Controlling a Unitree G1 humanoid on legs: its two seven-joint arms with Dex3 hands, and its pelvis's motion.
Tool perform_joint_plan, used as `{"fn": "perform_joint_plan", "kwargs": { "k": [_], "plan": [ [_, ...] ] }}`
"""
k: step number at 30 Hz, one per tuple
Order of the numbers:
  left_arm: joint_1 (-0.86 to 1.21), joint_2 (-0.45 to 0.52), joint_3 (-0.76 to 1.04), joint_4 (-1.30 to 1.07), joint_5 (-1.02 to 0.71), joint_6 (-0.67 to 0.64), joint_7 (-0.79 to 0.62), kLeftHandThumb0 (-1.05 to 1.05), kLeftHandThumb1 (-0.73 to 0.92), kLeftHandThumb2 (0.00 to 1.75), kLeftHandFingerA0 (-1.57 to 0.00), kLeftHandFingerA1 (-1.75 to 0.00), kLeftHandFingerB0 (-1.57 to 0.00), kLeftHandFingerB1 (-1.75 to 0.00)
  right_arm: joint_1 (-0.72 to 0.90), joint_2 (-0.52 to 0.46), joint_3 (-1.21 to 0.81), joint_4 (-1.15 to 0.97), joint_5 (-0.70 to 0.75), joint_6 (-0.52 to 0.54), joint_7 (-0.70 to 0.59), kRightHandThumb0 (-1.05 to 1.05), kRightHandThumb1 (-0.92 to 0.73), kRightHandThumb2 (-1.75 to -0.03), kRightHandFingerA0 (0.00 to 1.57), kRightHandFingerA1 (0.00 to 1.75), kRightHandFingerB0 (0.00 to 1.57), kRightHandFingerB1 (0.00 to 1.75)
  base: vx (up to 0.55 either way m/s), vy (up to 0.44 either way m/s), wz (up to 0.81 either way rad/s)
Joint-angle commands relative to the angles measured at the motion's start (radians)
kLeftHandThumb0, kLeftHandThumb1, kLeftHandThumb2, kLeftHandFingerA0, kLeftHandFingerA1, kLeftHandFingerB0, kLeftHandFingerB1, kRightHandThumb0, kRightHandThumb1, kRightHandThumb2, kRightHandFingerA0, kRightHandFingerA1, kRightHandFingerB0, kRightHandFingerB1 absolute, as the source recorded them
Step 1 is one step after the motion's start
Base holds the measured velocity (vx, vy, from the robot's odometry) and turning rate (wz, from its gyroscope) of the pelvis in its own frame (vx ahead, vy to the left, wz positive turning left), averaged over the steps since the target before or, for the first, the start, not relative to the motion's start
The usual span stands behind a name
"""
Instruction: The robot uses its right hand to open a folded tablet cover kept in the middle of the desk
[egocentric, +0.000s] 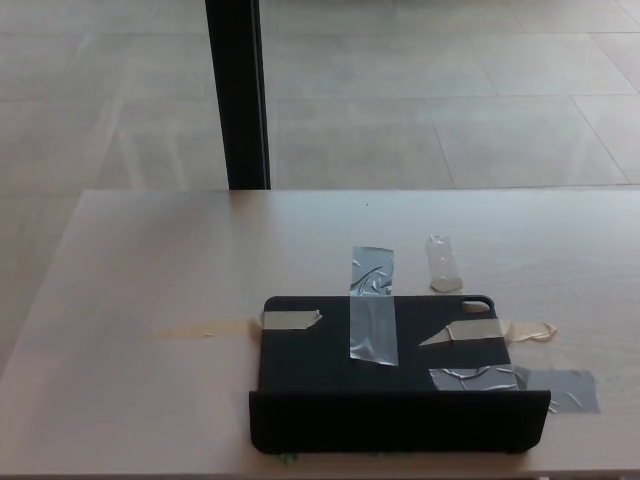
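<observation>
A black tablet cover (330, 375) lies on the pale wooden desk (150, 280), near the front edge and a little right of centre. It is fastened down by strips of tape: a grey strip (372, 318) across its far edge, beige strips (290, 320) on its left and right sides, and crumpled grey tape (540, 385) at its right. A black flap (400, 420) stands along its near edge, facing me. Neither of my hands shows in the head view.
A small clear piece of tape (442, 263) sticks to the desk beyond the cover. A black vertical post (238, 95) rises behind the desk's far edge. Tiled floor (450, 100) lies past the desk.
</observation>
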Motion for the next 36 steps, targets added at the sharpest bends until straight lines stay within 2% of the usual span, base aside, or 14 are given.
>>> {"fn": "perform_joint_plan", "kwargs": {
  "k": [1,5,8,12,14,15,16,17,19,20,21,25,32,36],
  "plan": [
    [-0.074,0.1,0.215,0.115,-0.218,0.046,-0.034,-0.75,0.8,0.65,-0.62,-0.84,-0.37,-0.6,-0.088,-0.079,-0.296,-0.13,0.293,-0.078,-0.145,-0.87,-0.87,-0.67,0.76,0.5,0.52,0.43,0.0,0.0,0.0],
    [-0.085,0.104,0.233,0.131,-0.2,0.04,-0.027,-0.76,0.78,0.64,-0.66,-0.85,-0.38,-0.6,-0.175,-0.086,-0.275,-0.328,0.269,-0.009,-0.12,-0.85,-0.82,-0.65,0.78,0.47,0.54,0.41,0.0,0.0,0.0],
    [-0.09,0.104,0.248,0.138,-0.199,0.04,-0.029,-0.75,0.76,0.63,-0.67,-0.87,-0.38,-0.62,-0.235,-0.085,-0.196,-0.575,0.236,0.082,-0.094,-0.77,-0.83,-0.66,0.65,0.44,0.48,0.37,0.0,0.0,0.0],
    [-0.089,0.107,0.246,0.142,-0.191,0.036,-0.034,-0.76,0.79,0.64,-0.66,-0.87,-0.37,-0.62,-0.337,-0.103,-0.067,-0.716,0.194,0.045,0.003,-0.79,-0.83,-0.65,0.56,0.47,0.46,0.36,0.0,0.0,0.0],
    [-0.087,0.108,0.241,0.139,-0.187,0.036,-0.042,-0.76,0.79,0.64,-0.65,-0.85,-0.37,-0.61,-0.391,-0.106,0.005,-0.763,0.147,0.014,0.027,-0.82,-0.82,-0.65,0.62,0.49,0.44,0.37,0.0,0.0,0.0],
    [-0.086,0.111,0.242,0.141,-0.187,0.037,-0.044,-0.76,0.79,0.64,-0.65,-0.86,-0.37,-0.61,-0.401,-0.106,0.053,-0.811,0.103,0.032,0.028,-0.83,-0.66,-1.04,0.58,0.6,0.35,0.51,0.0,0.0,0.0],
    [-0.087,0.112,0.243,0.141,-0.187,0.037,-0.044,-0.76,0.79,0.64,-0.65,-0.86,-0.37,-0.61,-0.401,-0.105,0.058,-0.82,0.099,0.038,0.027,-0.83,-0.66,-1.04,0.58,0.6,0.35,0.51,0.0,0.0,0.0],
    [-0.088,0.112,0.242,0.143,-0.185,0.036,-0.041,-0.76,0.79,0.64,-0.66,-0.86,-0.38,-0.6,-0.415,-0.104,0.09,-0.825,0.087,0.007,0.052,-0.76,-0.83,-0.65,0.69,0.61,0.38,0.41,0.0,0.0,0.0],
    [-0.088,0.108,0.243,0.144,-0.183,0.034,-0.038,-0.75,0.79,0.64,-0.65,-0.85,-0.37,-0.6,-0.452,-0.113,0.188,-0.826,0.006,-0.062,0.088,-0.73,-0.79,-0.68,0.68,0.61,0.36,0.42,0.0,0.0,0.0],
    [-0.089,0.107,0.244,0.147,-0.184,0.032,-0.04,-0.75,0.79,0.64,-0.67,-0.85,-0.37,-0.61,-0.475,-0.113,0.248,-0.823,-0.042,-0.065,0.101,-0.76,-0.84,-0.65,0.43,0.47,0.39,0.36,0.0,0.0,0.0],
    [-0.09,0.108,0.241,0.151,-0.179,0.029,-0.04,-0.74,0.79,0.64,-0.67,-0.84,-0.37,-0.6,-0.513,-0.086,0.352,-0.849,-0.111,-0.014,0.103,-0.86,-0.81,-0.65,0.46,0.45,0.38,0.33,0.0,0.0,0.0],
    [-0.083,0.106,0.243,0.146,-0.186,0.027,-0.052,-0.75,0.8,0.64,-0.66,-0.86,-0.37,-0.6,-0.517,-0.112,0.53,-0.891,-0.288,-0.011,0.126,-0.85,-0.86,-0.67,0.45,0.42,0.31,0.3,0.0,-0.002,0.02],
    [-0.082,0.107,0.244,0.152,-0.192,0.022,-0.052,-0.75,0.8,0.64,-0.63,-0.83,-0.37,-0.6,-0.561,-0.148,0.773,-0.792,-0.445,-0.007,0.199,-0.82,-0.85,-0.66,0.33,0.46,0.22,0.29,0.0,0.0,0.0],
    [-0.083,0.108,0.238,0.152,-0.19,0.023,-0.046,-0.76,0.8,0.64,-0.66,-0.85,-0.37,-0.6,-0.602,-0.16,0.908,-0.681,-0.541,-0.058,0.214,-0.85,-0.84,-0.66,0.34,0.44,0.27,0.29,0.0,0.0,0.0]
  ]
}}
